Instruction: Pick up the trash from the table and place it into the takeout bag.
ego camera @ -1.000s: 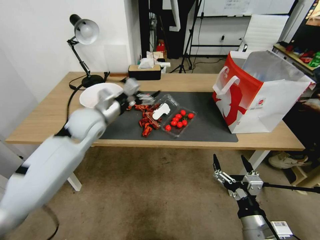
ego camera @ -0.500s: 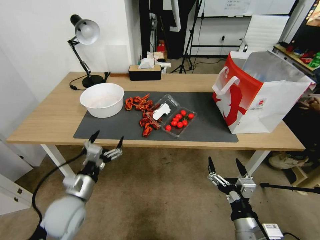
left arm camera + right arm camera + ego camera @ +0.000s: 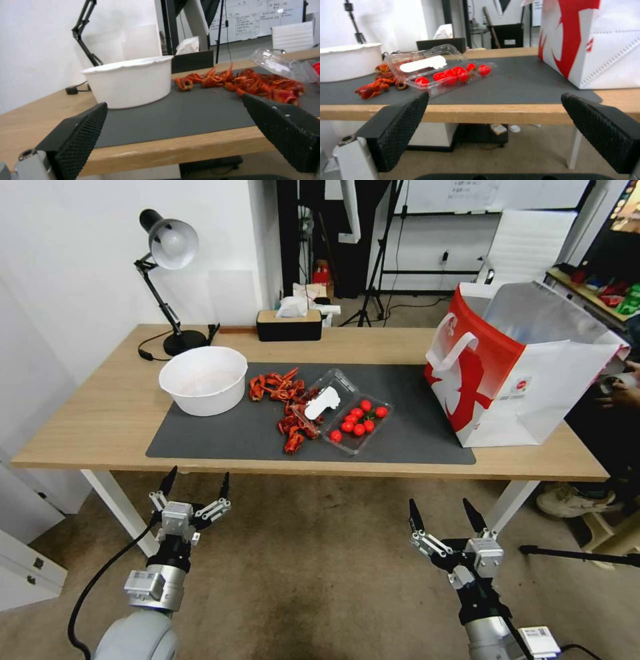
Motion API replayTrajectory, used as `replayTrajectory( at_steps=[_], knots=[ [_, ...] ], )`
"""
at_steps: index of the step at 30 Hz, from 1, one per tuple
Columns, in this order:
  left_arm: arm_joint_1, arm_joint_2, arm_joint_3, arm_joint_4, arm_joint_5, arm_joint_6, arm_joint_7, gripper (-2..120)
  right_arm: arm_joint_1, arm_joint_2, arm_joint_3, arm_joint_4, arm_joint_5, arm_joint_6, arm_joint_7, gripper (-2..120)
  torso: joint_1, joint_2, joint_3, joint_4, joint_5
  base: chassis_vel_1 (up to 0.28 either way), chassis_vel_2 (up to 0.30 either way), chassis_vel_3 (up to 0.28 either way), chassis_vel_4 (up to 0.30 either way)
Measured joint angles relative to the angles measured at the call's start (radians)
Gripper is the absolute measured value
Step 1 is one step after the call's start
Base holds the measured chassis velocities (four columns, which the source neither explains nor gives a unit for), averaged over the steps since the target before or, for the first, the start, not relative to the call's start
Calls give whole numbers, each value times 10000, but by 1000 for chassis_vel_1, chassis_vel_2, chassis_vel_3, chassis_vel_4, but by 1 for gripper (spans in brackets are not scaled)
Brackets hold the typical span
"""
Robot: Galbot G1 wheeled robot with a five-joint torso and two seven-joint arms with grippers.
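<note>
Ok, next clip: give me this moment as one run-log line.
left gripper: open, before table | right gripper: open, before table | red scraps, white bowl, tomato clamshell: on mat | takeout bag: upright

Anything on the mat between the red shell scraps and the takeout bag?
Yes: the open clear clamshell of cherry tomatoes sits right beside the red shell scraps, on the takeout bag side. Past it, bare dark mat.

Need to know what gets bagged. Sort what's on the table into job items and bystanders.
Job: red crayfish shells; white bowl; clear clamshell box of cherry tomatoes; takeout bag; left gripper and right gripper, both open in front of the table edge.

Bystanders: desk lamp; tissue box.
</note>
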Motion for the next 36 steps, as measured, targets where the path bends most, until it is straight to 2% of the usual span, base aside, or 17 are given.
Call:
replayTrajectory(
  at_steps=[8, 17, 36],
  knots=[
    [-55, -46, 135, 489, -129, -374, 325, 100, 519, -374, 185, -626, 600, 182, -717, 100, 0, -1, 0, 1, 0, 0, 0, 0, 0],
    [-145, -191, 373, 1040, -355, -638, 513, 100, 965, -424, 150, -1178, 825, 373, -689, 100, 1, -2, 1, 0, -1, 0, 0, 0, 0],
    [-172, -197, 394, 1096, -341, -667, 481, 100, 956, -418, 138, -1170, 793, 381, -643, 100, 1, -2, 0, 1, -1, 0, 0, 0, 0]
  ],
)
